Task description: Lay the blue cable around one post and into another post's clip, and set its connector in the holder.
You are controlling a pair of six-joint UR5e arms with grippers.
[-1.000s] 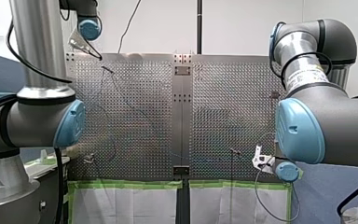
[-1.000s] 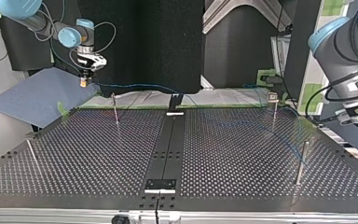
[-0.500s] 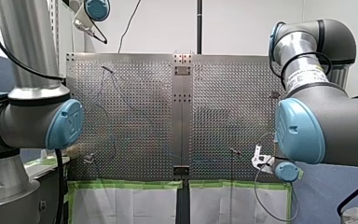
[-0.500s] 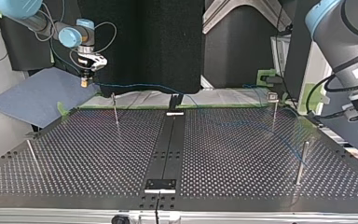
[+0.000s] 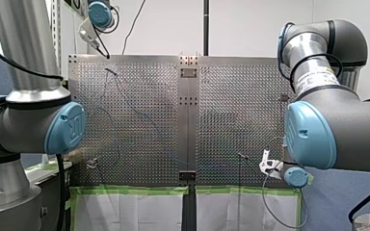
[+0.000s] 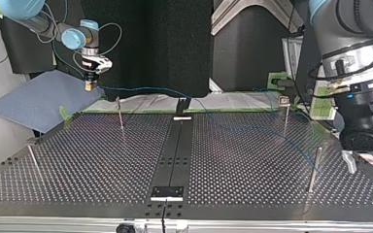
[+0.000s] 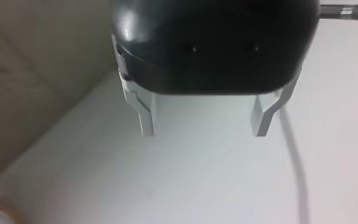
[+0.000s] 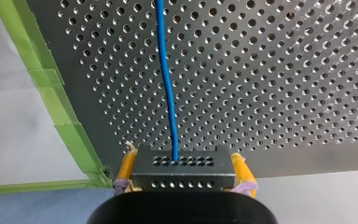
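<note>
My right gripper [image 8: 182, 164] clamps its yellow pads on the dark connector [image 8: 182, 173], just past the far left corner of the perforated bench [image 6: 102, 160] in the top view. The blue cable [image 8: 167, 84] runs from the connector across the bench. My left gripper [image 7: 204, 128] is held high, its fingers apart and empty, facing a pale wall [image 7: 214, 186]. Green tape [image 8: 51, 93] edges the bench.

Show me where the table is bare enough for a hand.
Bare: the table at the top view's left, between the centre strip, the thin post and the edge post. Crowded: the right, where the blue cable passes the clip post and the tall post beside my left arm.
</note>
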